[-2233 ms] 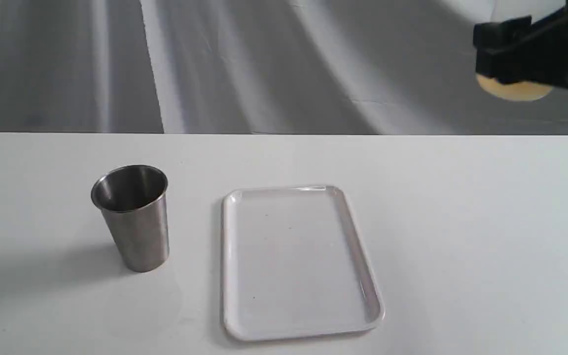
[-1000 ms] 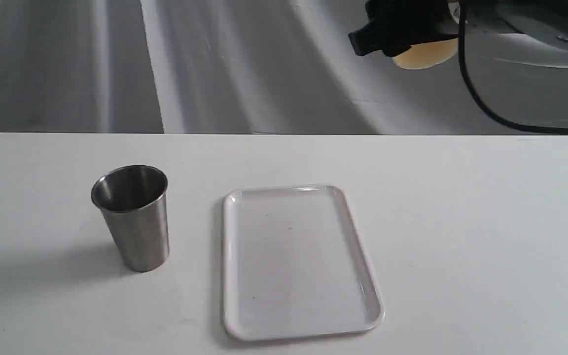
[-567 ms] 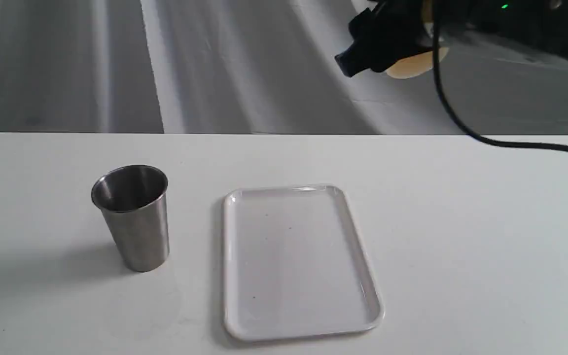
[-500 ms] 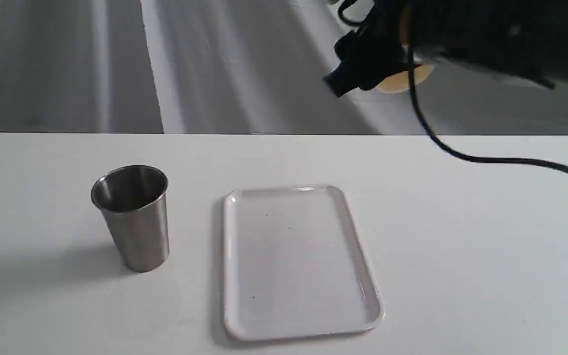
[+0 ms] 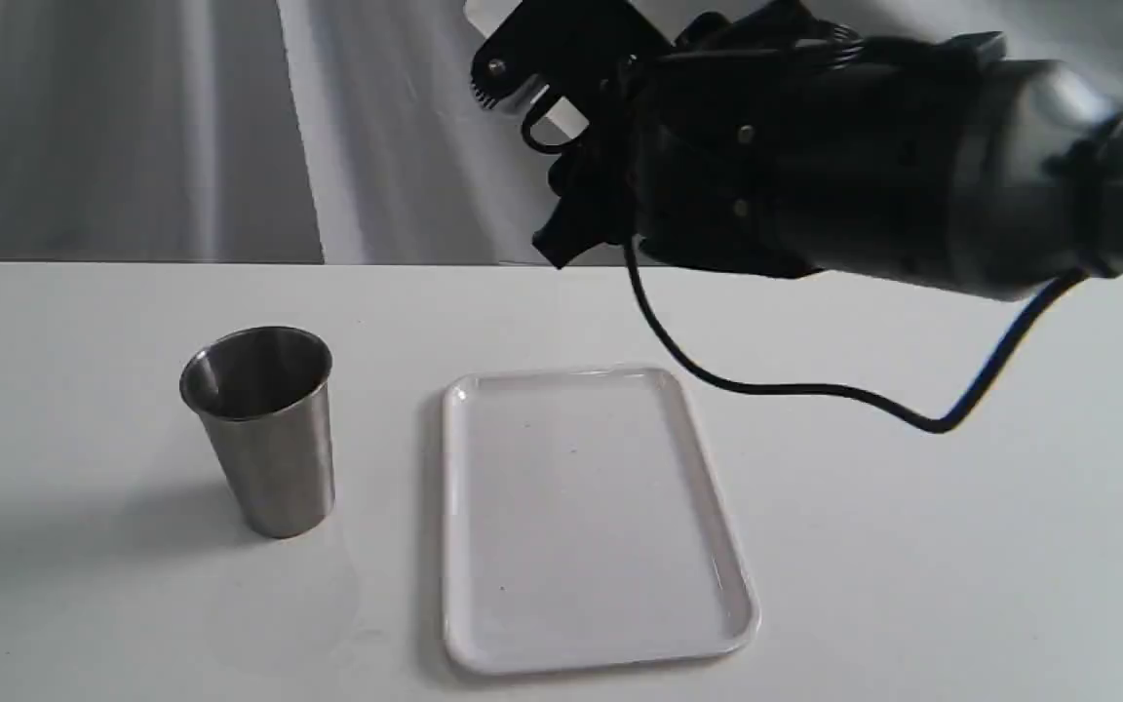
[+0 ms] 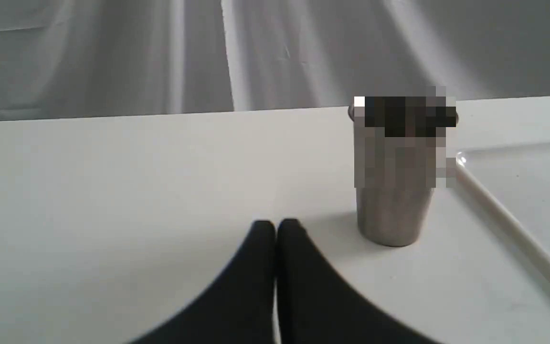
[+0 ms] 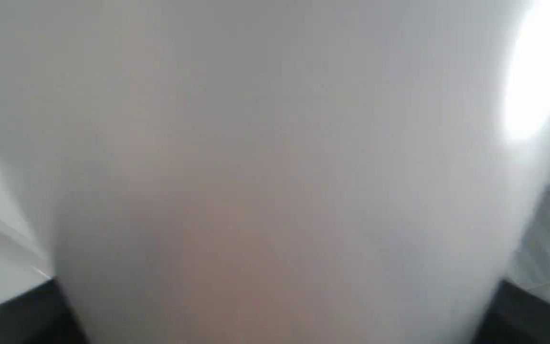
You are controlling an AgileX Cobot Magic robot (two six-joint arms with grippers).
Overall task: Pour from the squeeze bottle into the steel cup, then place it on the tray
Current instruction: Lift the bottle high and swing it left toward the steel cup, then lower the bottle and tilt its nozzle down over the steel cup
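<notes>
The steel cup (image 5: 259, 429) stands upright on the left of the white table, and it also shows in the left wrist view (image 6: 392, 210). Beside it on the right lies the tray (image 5: 717, 575), flat and bare. My right gripper (image 5: 552, 156) hangs high above the tray's far end, shut on the squeeze bottle (image 7: 275, 143). The bottle fills the right wrist view as a blurred translucent white body. In the exterior view the arm hides nearly all of it. My left gripper (image 6: 275, 229) is shut on nothing, well above the table with the cup some way ahead of it.
The thick black right arm (image 5: 864, 175) spans the upper right of the exterior view. Its cable (image 5: 815, 390) droops in a loop toward the table behind the tray. A grey draped backdrop (image 5: 133, 127) closes off the table's far edge.
My right arm has swung from the top right corner leftward and closer to the camera, carrying the bottle. The bottle's amber bottom, visible before, is now hidden behind the arm. Cup and tray have not moved.
</notes>
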